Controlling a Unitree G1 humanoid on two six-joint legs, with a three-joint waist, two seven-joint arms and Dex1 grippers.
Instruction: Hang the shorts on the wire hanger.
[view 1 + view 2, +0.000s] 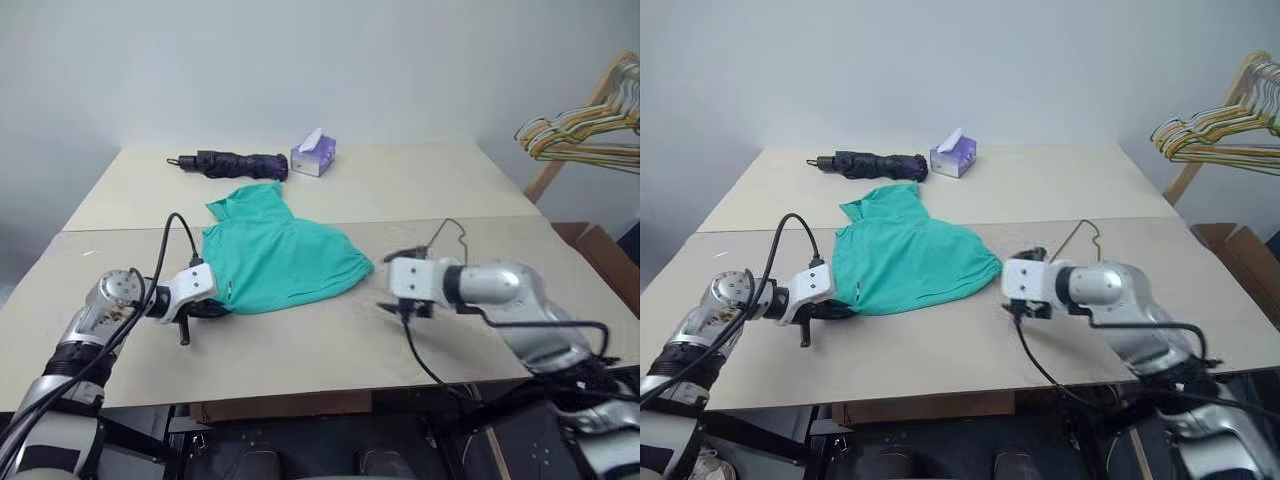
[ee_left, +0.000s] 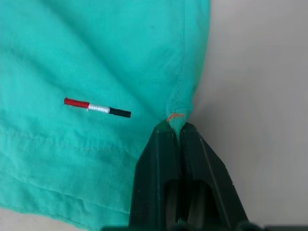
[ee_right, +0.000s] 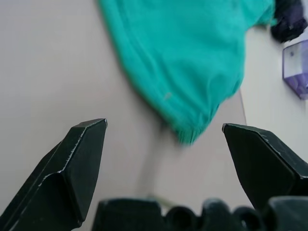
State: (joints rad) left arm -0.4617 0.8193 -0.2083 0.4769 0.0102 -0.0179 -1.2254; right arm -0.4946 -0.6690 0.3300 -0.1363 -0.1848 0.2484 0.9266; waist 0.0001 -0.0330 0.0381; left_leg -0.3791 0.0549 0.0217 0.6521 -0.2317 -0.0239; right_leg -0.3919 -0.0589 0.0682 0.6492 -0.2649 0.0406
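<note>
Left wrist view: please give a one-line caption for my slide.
Left hand shut on the edge of the teal shorts lying on the table.

- This looks like a bare test room or lab, not a home.
- Two plain beige tables (image 1: 420, 190) stand pushed together against a blank white wall (image 1: 320, 60).
- At the right edge a wooden rack (image 1: 585, 120) carries a bunch of hangers (image 1: 580, 135).
- Open cardboard boxes (image 1: 595, 250) stand past the tables' right edge.

The beige table (image 1: 300, 350) carries teal shorts (image 1: 285, 260) at centre — a folded umbrella (image 1: 235, 163) and tissue box (image 1: 313, 154) at twelve o'clock — a wire hanger (image 1: 1087, 236) at three.
</note>
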